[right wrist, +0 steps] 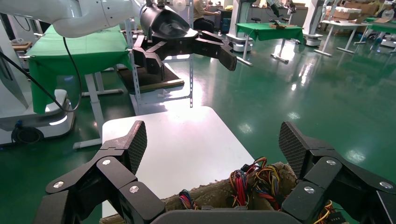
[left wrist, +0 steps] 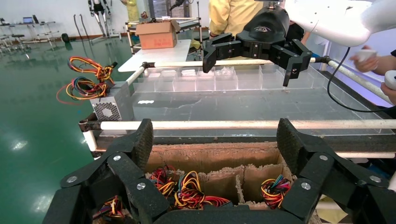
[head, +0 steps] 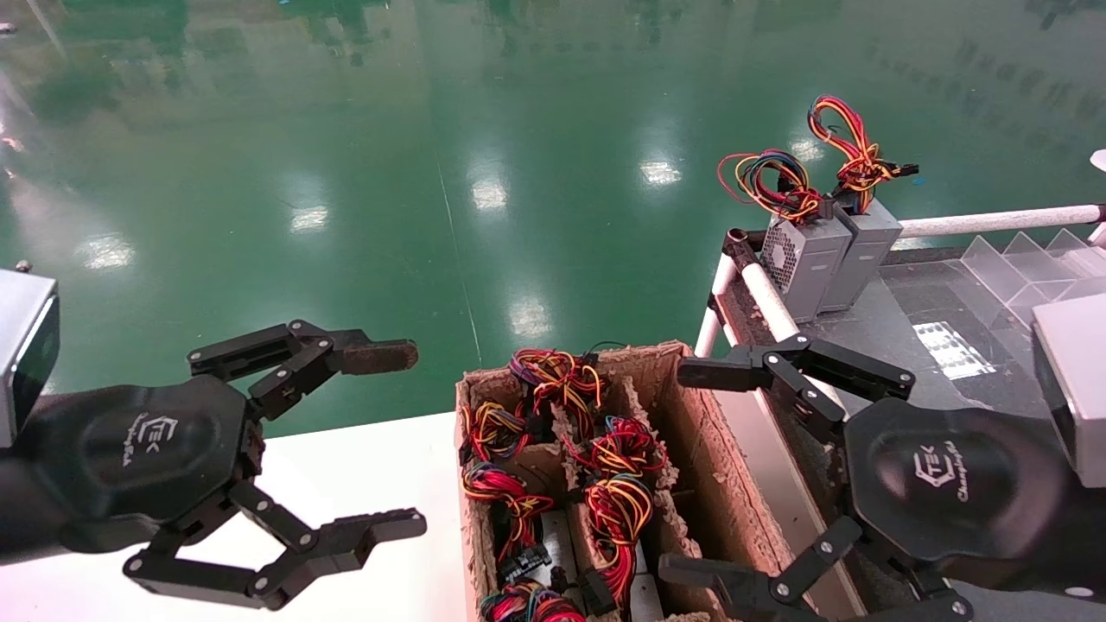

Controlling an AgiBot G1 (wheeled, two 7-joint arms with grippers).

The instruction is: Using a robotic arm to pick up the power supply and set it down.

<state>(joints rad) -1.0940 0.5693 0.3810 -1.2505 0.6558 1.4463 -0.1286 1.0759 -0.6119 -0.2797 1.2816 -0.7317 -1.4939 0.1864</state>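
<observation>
Head view: cardboard box with dividers at lower centre, left and middle compartments packed with bundles of red, yellow, orange and black wires belonging to power supplies standing inside. Left of the box, a white worktop; right of the box, a dark worktop edged by white tubes, with clear plastic dividers at its far side. Beyond the box, on the far left corner of the dark worktop, two grey power supplies upright and touching, vent grille facing the box, wires curling up from their tops.

Right gripper of the robotic arm hovering just right of the box, above its right wall, fingers spread wide, grasping nothing. "TEK" logo visible on its palm. Left gripper hanging left of the box over the white worktop, also spread wide and empty, upper fingertip pad worn brownish.

Left wrist view: box compartments and wires seen between the spread fingers, the grey power supply on the dark worktop beyond the box, right gripper farther off.

Right wrist view: box rim with wires between the spread fingers, white worktop beyond the box, left gripper above it.
</observation>
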